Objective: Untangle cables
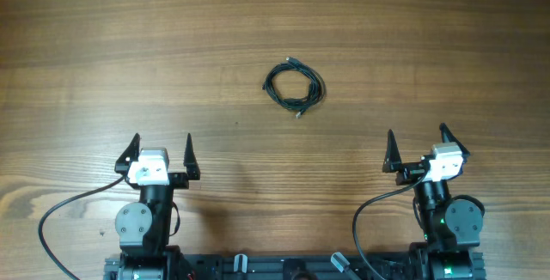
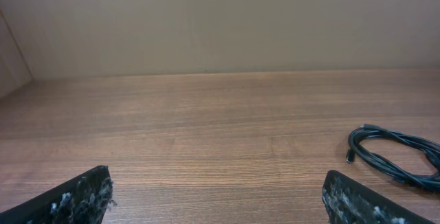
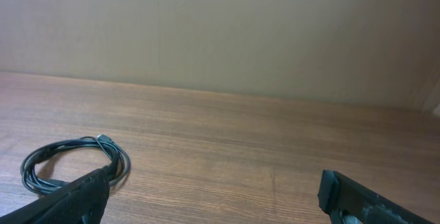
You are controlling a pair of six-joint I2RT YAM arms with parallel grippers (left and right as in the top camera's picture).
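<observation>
We find the cables point(image 1: 296, 104) lying as one small flat coil of thin black strands on the desk point(image 1: 430, 39), ahead of both arms, roughly midway between them and well apart from each. The loops overlap in a rough ring; one tiny plug end juts out at the far edge and another at the near edge. The left fingers point(image 1: 189, 153) stand wide apart, holding nothing. The right fingers point(image 1: 391, 149) are likewise spread and empty. In the left wrist view the cables point(image 2: 395, 137) lie ahead to the right; in the right wrist view the cables point(image 3: 125, 161) lie ahead to the left.

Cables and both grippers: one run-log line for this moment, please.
cables: coiled, untouched | left gripper: open, empty | right gripper: open, empty
</observation>
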